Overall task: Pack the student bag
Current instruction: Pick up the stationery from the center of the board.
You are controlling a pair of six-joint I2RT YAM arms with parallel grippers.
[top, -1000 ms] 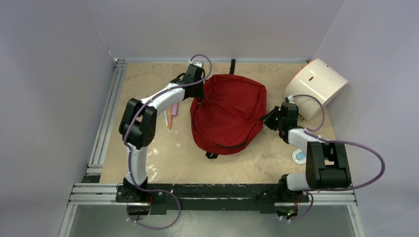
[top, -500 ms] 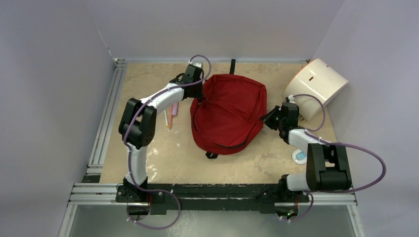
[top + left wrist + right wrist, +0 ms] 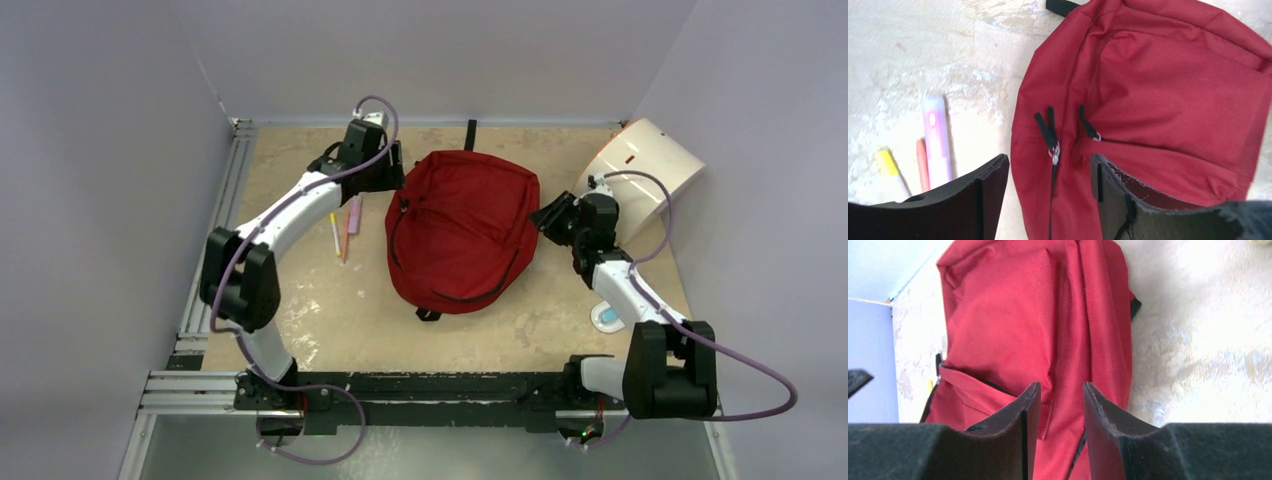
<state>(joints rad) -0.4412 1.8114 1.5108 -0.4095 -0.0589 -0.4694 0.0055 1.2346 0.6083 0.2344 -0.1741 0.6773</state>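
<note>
Student bag (image 3: 462, 232): dark red, lying flat mid-table (black zipper pulls (image 3: 1052, 142) near its left edge).
Left gripper (image 3: 1048, 167): fingers spread wide, empty, above those pulls.
Right gripper (image 3: 1060, 392): fingers slightly parted, gripping nothing, over the bag's right edge.
Markers (image 3: 345, 222): just left of the bag.
White rounded box (image 3: 640, 170): far right corner.

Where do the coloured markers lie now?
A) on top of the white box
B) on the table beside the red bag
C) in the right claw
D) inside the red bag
B: the markers lie flat on the table, just outside the red bag.
</note>
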